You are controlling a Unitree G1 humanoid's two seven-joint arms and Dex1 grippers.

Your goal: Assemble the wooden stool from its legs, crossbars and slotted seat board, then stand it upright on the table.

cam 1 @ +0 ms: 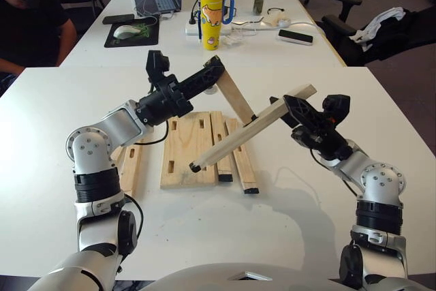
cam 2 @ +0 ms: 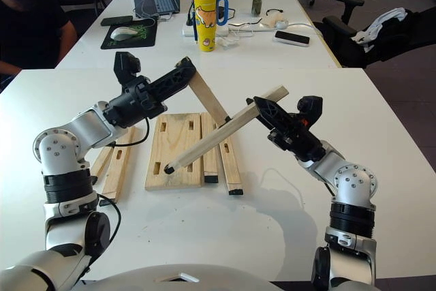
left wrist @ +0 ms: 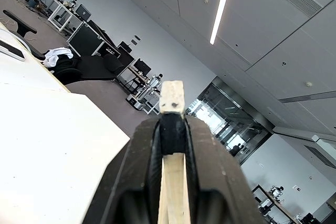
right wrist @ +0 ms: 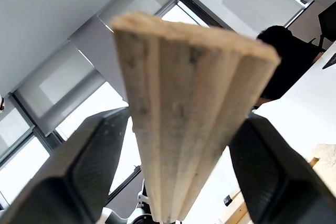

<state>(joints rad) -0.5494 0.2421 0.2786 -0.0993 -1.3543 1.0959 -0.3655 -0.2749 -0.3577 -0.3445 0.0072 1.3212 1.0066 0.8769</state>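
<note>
While both arms hold wood in the air, step: early assembly; the left leg is joined to the right one, and the seat board (cam 1: 184,155) lies flat w/ its slots bare.
Left pincer (cam 1: 214,69): clamped on the top end of the left leg (cam 1: 235,97), above the far edge of the seat board.
Left leg: tilts down to the right; its low end meets the other stick about mid-length. Fitted into it there.
Right pincer (cam 1: 289,108): clamped near the top of the right leg (cam 1: 231,144), right of the seat board.
Right leg: long slant down to the left, crossing over the board's right part; its dark-capped foot hangs over the board, close to its near edge.
Seat board, place: centre of the surface (cam 1: 306,223), btwn the two arms.
Slotted bars (cam 1: 129,165): flat on the surface, just left of the seat board.
Spare sticks (cam 1: 245,168): flat along the board's right edge, under the raised pair.
Look: pale raw wood, square-cut sticks w/ dark end caps; the board is planked w/ small rectangular slots.
Next move, my guess: open the left pincer and let go of the left leg, which stays joined to the right one.
Risk: the foot of the right leg could nudge the board and shift the slot.
</note>
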